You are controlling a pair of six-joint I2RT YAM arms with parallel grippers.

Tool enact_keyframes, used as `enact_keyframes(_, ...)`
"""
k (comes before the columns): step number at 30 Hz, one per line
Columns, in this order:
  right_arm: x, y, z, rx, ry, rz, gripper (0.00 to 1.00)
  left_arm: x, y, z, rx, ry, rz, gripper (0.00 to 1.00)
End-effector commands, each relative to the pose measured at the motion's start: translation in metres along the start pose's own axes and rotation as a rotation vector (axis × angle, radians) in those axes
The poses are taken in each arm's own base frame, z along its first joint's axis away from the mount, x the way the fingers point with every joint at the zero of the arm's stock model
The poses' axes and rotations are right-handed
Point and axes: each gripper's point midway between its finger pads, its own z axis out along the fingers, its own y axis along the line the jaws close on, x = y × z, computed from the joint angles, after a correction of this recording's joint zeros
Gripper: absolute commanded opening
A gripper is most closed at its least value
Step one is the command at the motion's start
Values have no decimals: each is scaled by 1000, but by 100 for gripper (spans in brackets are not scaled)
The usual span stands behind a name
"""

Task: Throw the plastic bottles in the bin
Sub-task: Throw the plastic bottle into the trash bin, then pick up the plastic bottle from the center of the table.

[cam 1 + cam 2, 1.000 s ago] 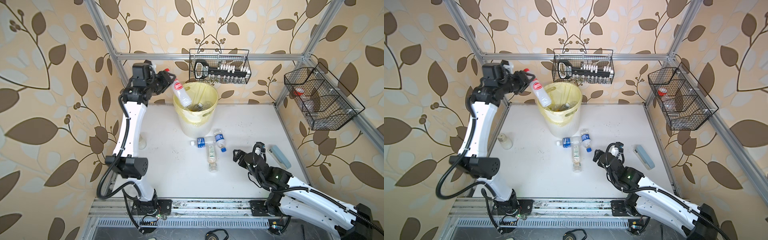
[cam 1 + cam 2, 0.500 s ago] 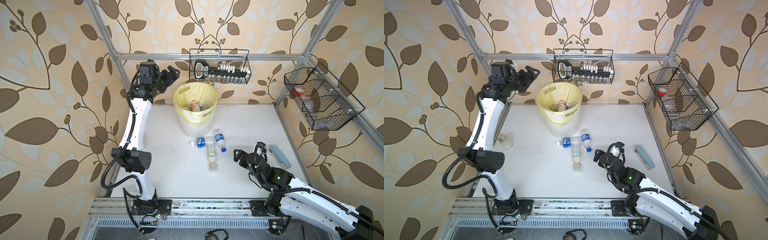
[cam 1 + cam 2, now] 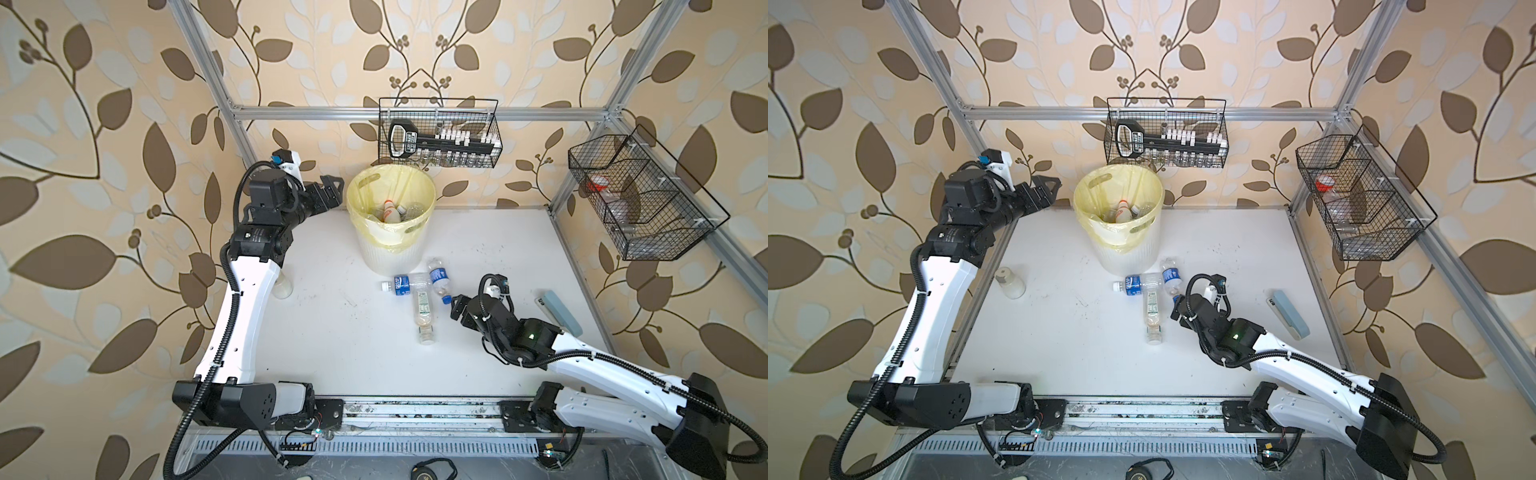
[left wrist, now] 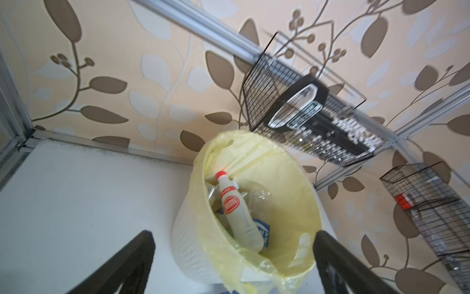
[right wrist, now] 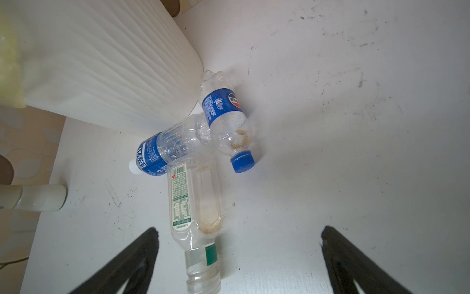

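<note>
Leaf-patterned wallpaper (image 3: pixel 104 124) surrounds a white tabletop (image 3: pixel 332 332), with the bin (image 3: pixel 386 257) at the far middle. Several plastic bottles (image 4: pixel 258 198) already lie inside it, a red-capped bottle (image 4: pixel 235 211) on top. Three remain in a touching cluster just near of the bin: a white-capped bottle (image 3: pixel 405 284), a blue-capped bottle (image 3: pixel 439 280) and a green-labelled bottle (image 3: pixel 423 309). A pale capped bottle (image 3: pixel 1010 283) at the left edge may count too.

A second ago the left gripper (image 3: pixel 334 190) held the red-capped bottle over the rim. Now it is spread wide and empty, drawn back just left of the bin. The right gripper (image 3: pixel 456 308), jaws apart and empty, hovers low just right of the cluster, much as before.
</note>
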Motion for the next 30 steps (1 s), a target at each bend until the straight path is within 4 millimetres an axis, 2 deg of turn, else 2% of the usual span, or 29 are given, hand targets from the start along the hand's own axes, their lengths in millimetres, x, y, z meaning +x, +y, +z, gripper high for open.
enact_keyframes(1,-1,13,-2,-14,-16,-42,100,14,-9,-11,95,28,121,99)
enact_keyframes(4,4,35,-2,-112,6,-85,100,39,1,-10,86,105,135,99)
enact_keyframes(8,6,43,-2,-174,-23,-71,100,70,8,-11,166,207,118,99)
enact_keyframes(15,29,36,11,-140,115,-125,100,96,42,-14,82,236,120,99)
enact_keyframes(21,37,26,15,-28,157,-170,100,125,75,-16,-7,324,59,99)
enact_keyframes(26,46,31,20,6,187,-210,100,149,89,-17,-48,439,-56,99)
enact_keyframes(30,59,38,24,28,226,-268,100,166,106,-15,-64,497,-65,99)
